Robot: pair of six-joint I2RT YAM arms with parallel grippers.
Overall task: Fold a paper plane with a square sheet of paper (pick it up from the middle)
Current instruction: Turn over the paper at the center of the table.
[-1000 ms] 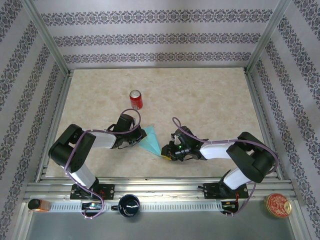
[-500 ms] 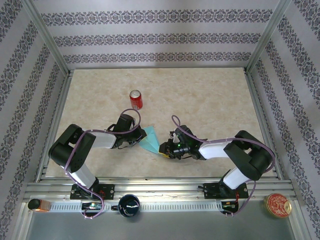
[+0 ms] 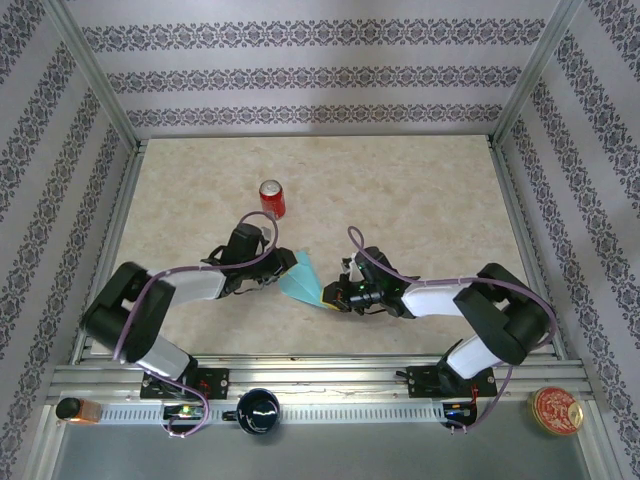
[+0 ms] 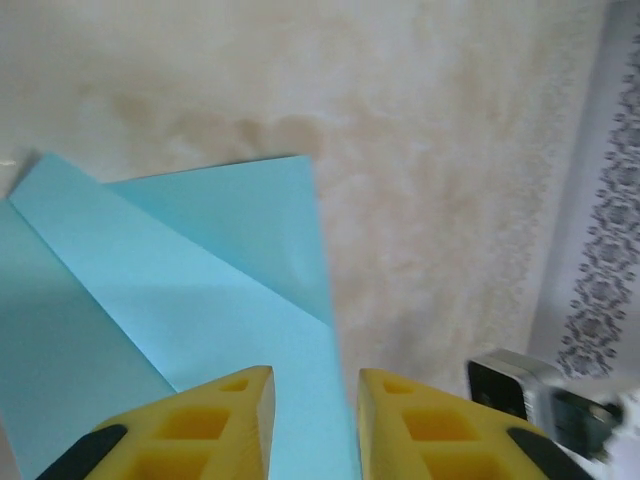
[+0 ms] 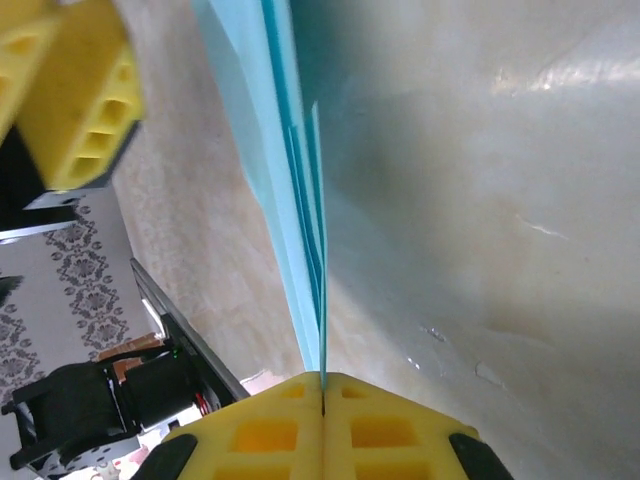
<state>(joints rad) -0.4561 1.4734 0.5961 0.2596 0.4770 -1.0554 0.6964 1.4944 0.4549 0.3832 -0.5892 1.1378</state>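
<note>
Nearside of the red can (image 3: 272, 199), the paper plane (image 3: 302, 278) was pinched edge-on in the closed right gripper (image 5: 322, 382); the left gripper (image 4: 316, 378) stood slightly parted over its side edge.

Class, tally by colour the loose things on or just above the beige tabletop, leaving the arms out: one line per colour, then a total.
Red: 1, the can
Turquoise: 1, the paper
Total: 2
</note>
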